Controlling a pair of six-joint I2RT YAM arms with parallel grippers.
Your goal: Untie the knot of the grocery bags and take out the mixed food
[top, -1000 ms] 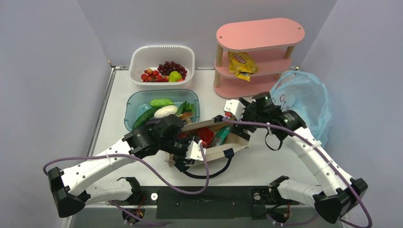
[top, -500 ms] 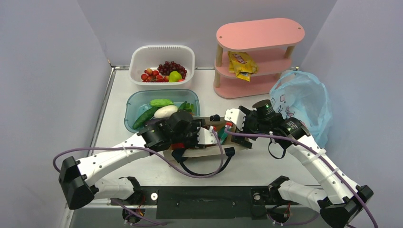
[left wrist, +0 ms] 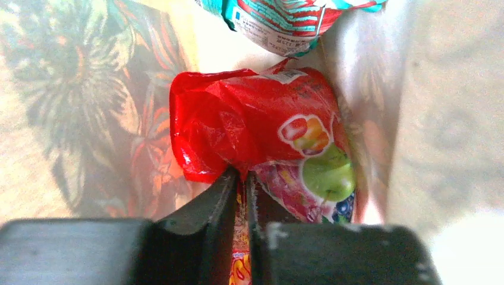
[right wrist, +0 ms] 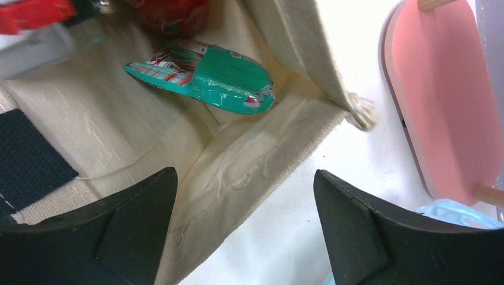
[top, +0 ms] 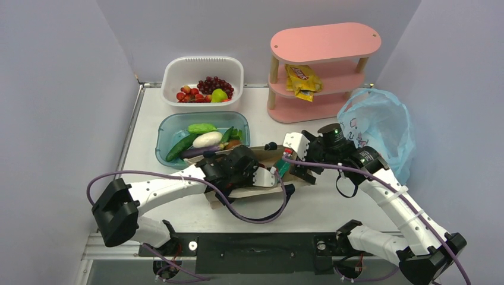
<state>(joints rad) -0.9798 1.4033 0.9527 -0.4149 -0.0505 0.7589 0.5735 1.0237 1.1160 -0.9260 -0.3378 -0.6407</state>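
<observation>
Top: canvas tote [top: 252, 191] lies mid-desk [top: 324, 208] with both arms at its mouth; blue bag [top: 380, 127] sits well apart, far right.
Left wrist: left fingers [left wrist: 223, 193] are pinched narrow on the edge of the red snack packet [left wrist: 249, 124]. It's thin film, so it may slip or tear on the lift.
Right wrist: right fingers [right wrist: 139, 219] are wide and empty, straddling the tote rim. Teal packet [right wrist: 208, 74] is inside.

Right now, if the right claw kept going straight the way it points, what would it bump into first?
Most likely the beige canvas tote: the open right gripper points at its inner wall near a corner. The teal snack packet lies farther in, off that line. Depth is unclear.
</observation>
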